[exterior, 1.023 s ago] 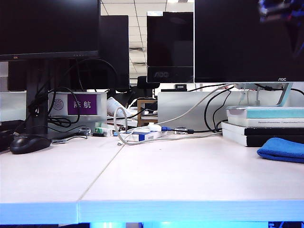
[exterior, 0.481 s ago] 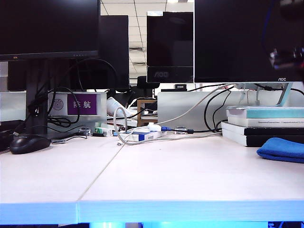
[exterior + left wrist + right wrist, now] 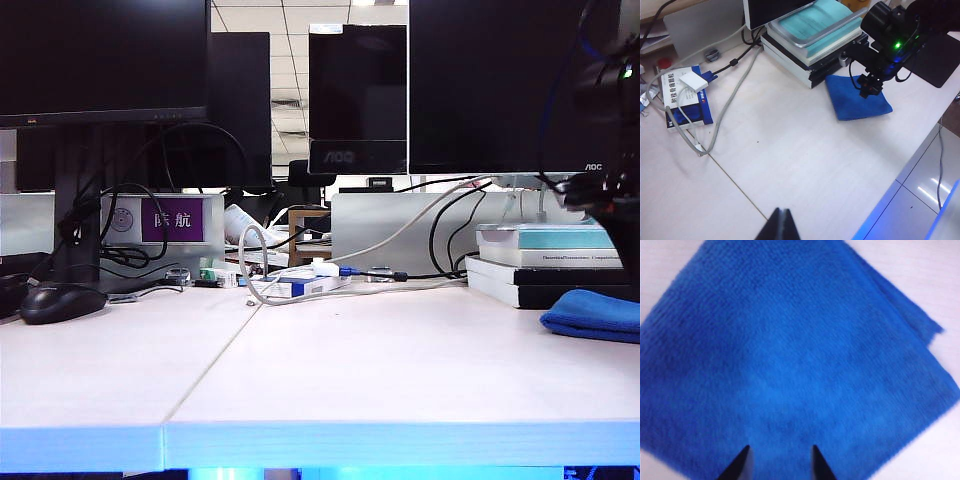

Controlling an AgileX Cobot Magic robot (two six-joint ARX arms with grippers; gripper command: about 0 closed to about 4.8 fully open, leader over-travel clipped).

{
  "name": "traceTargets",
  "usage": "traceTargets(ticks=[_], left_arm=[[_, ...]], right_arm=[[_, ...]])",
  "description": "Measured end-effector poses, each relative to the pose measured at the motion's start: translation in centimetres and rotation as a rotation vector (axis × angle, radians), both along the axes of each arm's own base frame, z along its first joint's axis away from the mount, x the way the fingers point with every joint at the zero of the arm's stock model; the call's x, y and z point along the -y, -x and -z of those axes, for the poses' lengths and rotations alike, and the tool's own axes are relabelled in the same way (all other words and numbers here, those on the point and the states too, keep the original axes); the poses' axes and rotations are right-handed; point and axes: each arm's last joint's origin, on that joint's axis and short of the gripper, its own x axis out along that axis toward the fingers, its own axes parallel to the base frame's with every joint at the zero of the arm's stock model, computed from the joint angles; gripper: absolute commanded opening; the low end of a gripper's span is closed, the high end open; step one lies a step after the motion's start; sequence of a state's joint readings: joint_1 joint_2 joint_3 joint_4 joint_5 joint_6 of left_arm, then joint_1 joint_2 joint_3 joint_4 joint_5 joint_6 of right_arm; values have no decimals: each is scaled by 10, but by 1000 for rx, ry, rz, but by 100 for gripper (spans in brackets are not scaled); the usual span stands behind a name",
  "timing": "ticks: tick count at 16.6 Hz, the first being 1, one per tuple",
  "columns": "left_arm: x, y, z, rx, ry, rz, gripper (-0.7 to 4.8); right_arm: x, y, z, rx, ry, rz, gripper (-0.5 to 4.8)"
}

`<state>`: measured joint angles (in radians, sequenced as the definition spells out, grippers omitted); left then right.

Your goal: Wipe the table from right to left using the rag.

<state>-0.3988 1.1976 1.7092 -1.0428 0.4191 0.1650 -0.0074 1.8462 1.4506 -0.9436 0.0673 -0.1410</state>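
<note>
One rag [image 3: 790, 360] lies flat at the table's [image 3: 380, 370] right end beside the books [image 3: 815, 37], right gripper [image 3: 780, 460] spread directly above it, left gripper [image 3: 781, 225] clenched, idle; next: descend, grasp.

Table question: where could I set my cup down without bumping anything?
The front of the table, between the mouse at far left and the rag at far right, is bare. The back edge is crowded with cables, books and monitors. The right gripper hovers over the rag; the left gripper hangs above the front.
</note>
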Motion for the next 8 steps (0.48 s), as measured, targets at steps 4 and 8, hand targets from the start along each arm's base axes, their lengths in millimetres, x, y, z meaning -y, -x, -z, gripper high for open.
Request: traceTargets(ticks=[4, 8], left_arm=[[0, 0, 0, -1, 0, 0, -5], [0, -1, 0, -2, -1, 0, -5]], right_arm=[[0, -10, 14, 14, 0, 0, 181], [1, -17, 29, -7, -1, 1, 186]])
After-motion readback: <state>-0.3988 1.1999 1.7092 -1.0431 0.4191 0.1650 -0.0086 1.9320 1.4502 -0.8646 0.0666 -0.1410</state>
